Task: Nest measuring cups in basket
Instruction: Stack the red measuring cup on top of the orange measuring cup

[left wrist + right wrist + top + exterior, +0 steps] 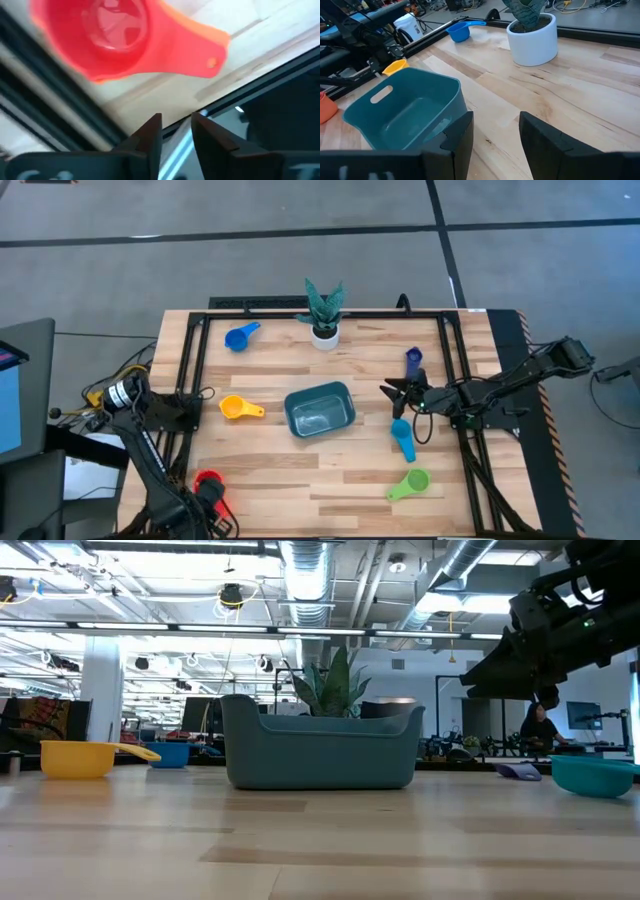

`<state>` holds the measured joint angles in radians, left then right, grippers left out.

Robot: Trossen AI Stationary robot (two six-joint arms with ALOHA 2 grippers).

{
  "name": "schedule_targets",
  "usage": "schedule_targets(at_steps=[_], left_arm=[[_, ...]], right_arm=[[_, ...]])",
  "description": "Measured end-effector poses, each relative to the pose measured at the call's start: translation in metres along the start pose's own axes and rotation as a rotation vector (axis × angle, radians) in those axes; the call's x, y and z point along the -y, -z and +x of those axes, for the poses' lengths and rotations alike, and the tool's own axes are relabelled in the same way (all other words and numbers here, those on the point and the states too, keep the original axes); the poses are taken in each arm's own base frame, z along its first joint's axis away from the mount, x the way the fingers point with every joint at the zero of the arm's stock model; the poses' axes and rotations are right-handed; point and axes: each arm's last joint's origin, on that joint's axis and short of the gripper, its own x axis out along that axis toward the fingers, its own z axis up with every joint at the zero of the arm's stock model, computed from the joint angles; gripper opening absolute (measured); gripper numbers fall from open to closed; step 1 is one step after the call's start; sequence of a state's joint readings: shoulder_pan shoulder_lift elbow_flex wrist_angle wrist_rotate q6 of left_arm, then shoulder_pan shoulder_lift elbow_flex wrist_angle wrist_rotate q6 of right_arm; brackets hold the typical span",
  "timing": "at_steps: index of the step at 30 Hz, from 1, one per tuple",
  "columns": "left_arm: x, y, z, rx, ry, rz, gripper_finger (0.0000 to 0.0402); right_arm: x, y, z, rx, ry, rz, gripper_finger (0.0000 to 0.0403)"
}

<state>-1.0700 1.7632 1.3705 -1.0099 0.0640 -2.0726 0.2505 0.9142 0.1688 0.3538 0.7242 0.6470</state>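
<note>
The teal basket sits mid-worktop, with nothing in it that shows. Cups lie scattered: blue near the far left corner, yellow left of the basket, light blue, green and dark blue toward the right edge. The right hand hovers just right of the basket, fingers spread and holding nothing. The left hand, at the near left corner beside the red cup, seems narrowly parted, gripping nothing.

The right gripper hangs over the wooden table with its fingers apart, holding nothing. Just ahead sits the teal basket, beyond it a yellow cup, a blue cup and a white plant pot.
</note>
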Motion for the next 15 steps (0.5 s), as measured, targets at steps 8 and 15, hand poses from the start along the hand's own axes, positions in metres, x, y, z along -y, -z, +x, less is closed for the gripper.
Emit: schedule_targets(at_steps=[8, 15], left_arm=[[0.017, 0.006, 0.039, -0.016, 0.010, 0.088, 0.0044], [0.026, -0.002, 0.049, 0.020, 0.027, 0.140, 0.0034]], right_arm=[[-0.001, -0.001, 0.000, 0.008, -0.006, 0.009, 0.0176], [-0.003, -0.004, 0.000, 0.031, -0.024, 0.015, 0.0181]])
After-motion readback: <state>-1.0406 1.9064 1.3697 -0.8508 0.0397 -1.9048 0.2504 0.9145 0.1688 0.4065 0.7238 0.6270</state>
